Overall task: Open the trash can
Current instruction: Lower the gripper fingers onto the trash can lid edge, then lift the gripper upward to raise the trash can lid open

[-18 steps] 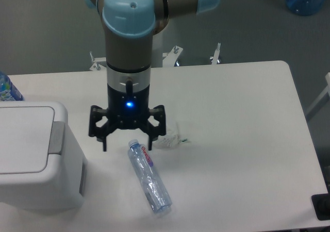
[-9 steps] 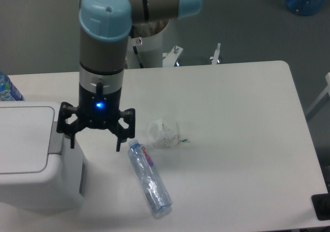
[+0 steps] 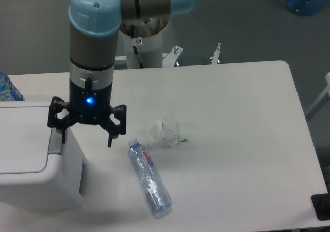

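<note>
Claw (image 3: pixel 86 137) shifted left over trash can (image 3: pixel 31 160) edge; bottle (image 3: pixel 149 177), wrapper (image 3: pixel 163 134) right.

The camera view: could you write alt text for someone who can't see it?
A robot arm's open two-finger hand hangs over the right edge of a white trash can, whose lid is shut. On the white table to the right lie a crumpled paper wad and a clear plastic bottle.

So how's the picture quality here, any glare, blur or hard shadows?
In the camera view the light is soft and even: the clear bottle throws only a faint shadow, the white trash can looks washed out against the pale table, and the gripper has a glowing blue light above it; overall slightly soft focus.
</note>
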Robot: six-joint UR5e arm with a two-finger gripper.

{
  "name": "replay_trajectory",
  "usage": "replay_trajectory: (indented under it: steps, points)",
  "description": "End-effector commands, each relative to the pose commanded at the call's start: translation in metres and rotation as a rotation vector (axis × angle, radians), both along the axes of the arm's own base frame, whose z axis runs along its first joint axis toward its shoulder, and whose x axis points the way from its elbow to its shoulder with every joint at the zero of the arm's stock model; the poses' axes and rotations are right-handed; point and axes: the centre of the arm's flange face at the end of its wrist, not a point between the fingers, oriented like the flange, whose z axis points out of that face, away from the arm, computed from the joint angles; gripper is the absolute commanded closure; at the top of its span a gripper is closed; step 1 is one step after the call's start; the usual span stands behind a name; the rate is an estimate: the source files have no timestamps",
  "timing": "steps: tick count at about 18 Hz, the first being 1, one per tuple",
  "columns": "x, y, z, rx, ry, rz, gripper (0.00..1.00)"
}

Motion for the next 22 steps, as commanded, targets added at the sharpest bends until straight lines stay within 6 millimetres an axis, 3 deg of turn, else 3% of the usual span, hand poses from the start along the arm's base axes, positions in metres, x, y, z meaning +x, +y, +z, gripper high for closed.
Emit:
replay_trajectory:
  steps: [22]
  points:
    - [0.013, 0.005, -0.014, -0.021, -0.009, -0.021, 0.0]
